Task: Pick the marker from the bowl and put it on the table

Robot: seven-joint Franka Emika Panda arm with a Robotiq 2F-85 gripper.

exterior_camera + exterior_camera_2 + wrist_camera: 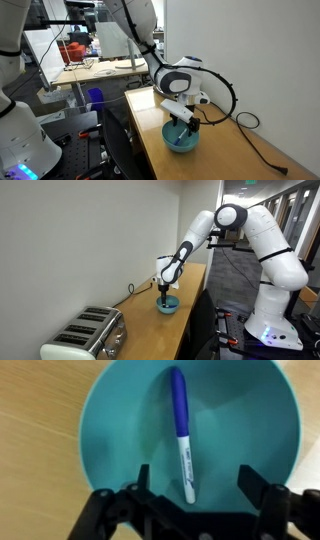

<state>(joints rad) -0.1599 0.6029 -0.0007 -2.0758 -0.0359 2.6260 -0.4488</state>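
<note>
My gripper point(193, 474) jaws apart, empty, low in frame. Marker point(181, 432) mid-frame in bowl point(110, 430): looks light, stiff, slick; pinch white barrel crosswise.

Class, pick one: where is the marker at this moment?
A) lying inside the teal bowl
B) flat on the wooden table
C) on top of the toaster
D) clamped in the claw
A: in the wrist view the marker lies inside the bowl, with the claw open.

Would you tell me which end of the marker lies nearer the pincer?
The white end of the marker, in the bowl; the blue end points away from the pincer.
</note>
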